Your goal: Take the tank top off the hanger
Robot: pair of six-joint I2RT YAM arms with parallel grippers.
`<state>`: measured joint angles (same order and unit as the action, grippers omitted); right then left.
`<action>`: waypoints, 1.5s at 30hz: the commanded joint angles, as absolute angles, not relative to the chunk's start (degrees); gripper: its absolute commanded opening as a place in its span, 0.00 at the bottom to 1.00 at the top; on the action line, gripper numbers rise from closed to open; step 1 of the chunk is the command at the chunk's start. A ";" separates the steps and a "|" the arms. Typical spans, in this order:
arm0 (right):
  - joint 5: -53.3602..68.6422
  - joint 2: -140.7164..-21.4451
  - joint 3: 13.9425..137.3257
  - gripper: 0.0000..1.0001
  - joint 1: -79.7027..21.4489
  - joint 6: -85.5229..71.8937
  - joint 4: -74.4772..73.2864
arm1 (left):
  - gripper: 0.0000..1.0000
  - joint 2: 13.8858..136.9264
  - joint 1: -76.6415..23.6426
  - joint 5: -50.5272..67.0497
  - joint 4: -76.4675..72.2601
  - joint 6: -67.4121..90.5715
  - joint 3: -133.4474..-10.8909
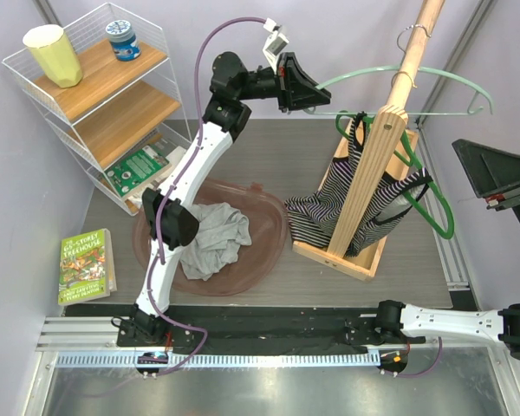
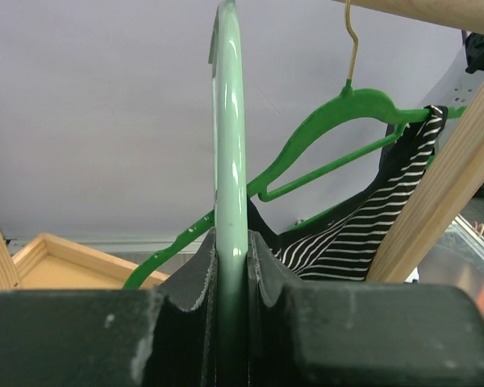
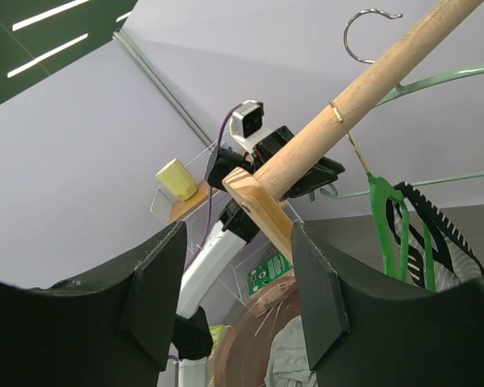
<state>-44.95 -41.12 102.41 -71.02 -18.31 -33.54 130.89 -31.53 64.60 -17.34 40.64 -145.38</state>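
A light wooden rack with a slanted rod [image 1: 370, 178] stands right of centre; a black-and-white striped tank top [image 1: 316, 212] hangs on a dark green plastic hanger [image 2: 369, 103] from the rod; behind it hangs a pale green hanger [image 2: 229, 129], its left end clamped in the left gripper [image 1: 316, 87]; the right gripper [image 3: 238, 274] sits right of the rack, apart; left of the rack lies a brown oval basin [image 1: 269, 217] with a grey cloth [image 1: 212, 238] in it; a white wire shelf unit [image 1: 126, 108] stands rear left; a green paperback book [image 1: 85, 265] lies before it

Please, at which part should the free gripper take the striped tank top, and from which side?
Probably the black-edged strap just below the dark green hanger, approached from the right arm's side. There the tank top narrows to a thin band, the wooden post does not block it, and the open right gripper looks toward it.
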 commanded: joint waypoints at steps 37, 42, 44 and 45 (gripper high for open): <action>-76.09 -51.66 101.87 0.60 -70.75 10.41 -23.76 | 0.00 130.17 -31.11 69.17 -18.90 36.30 -150.12; -78.85 -55.98 94.42 0.56 -70.75 57.54 16.90 | 0.00 129.46 -31.20 69.26 -18.37 36.65 -149.77; -77.26 -57.56 94.22 0.54 -70.75 62.57 21.44 | 0.00 129.46 -31.11 69.08 -18.37 36.83 -149.24; -76.47 -57.83 95.26 0.54 -70.75 63.01 21.36 | 0.00 129.46 -31.20 69.08 -18.46 36.91 -149.06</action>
